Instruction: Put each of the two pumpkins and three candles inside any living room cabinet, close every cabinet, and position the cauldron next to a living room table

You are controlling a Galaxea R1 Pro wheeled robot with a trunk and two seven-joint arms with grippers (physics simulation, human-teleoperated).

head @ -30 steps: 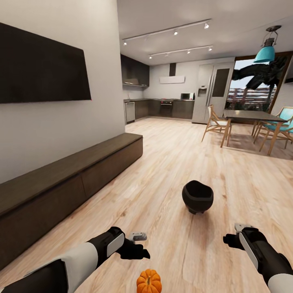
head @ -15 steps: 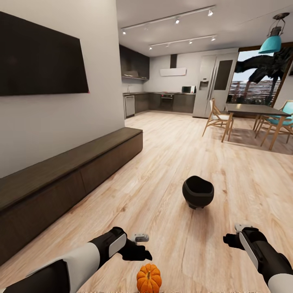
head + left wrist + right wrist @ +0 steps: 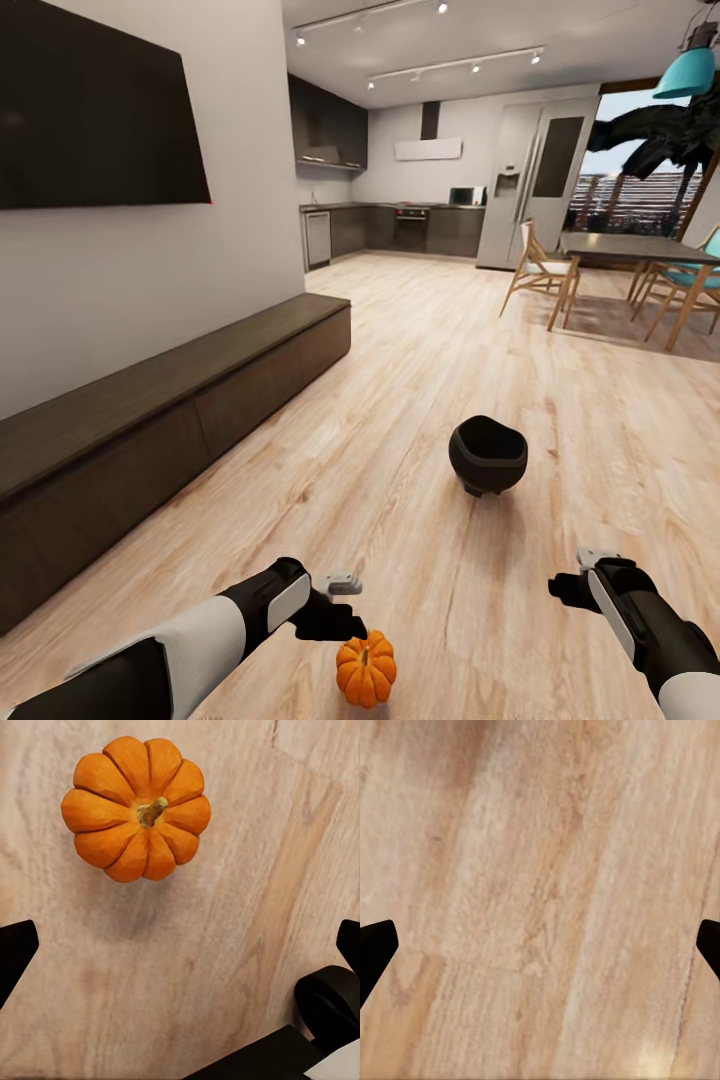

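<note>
A: On the plank floor (image 3: 420, 400) just ahead of the robot, in the head view, a pumpkin (image 3: 366, 669) sits right beside the left gripper (image 3: 322, 620). The cauldron (image 3: 487, 455) stands farther out in the open floor, well apart from both arms. The cabinet (image 3: 180, 420) runs along the wall under the TV (image 3: 95, 115), every drawer front flush.

B: And the right gripper (image 3: 570, 590)?

A: Out to the side, over bare boards. How wide either one stands I can't tell from up there.

B: The left wrist view, then?

A: The pumpkin (image 3: 136, 808) lies ahead of the fingers, stem up, untouched. The two black fingertips (image 3: 15, 949) sit at opposite edges of the picture, so the jaws are spread wide with nothing between them.

B: The risk?

A: I'd say a descent from here would miss or clip a rib and roll the pumpkin away, because it isn't centred between the fingers. The ribbed round shape would slip from a shallow pinch.

B: Right wrist view?

A: Bare planks (image 3: 540, 900), fingertips (image 3: 375, 945) far apart, holding nothing.
</note>
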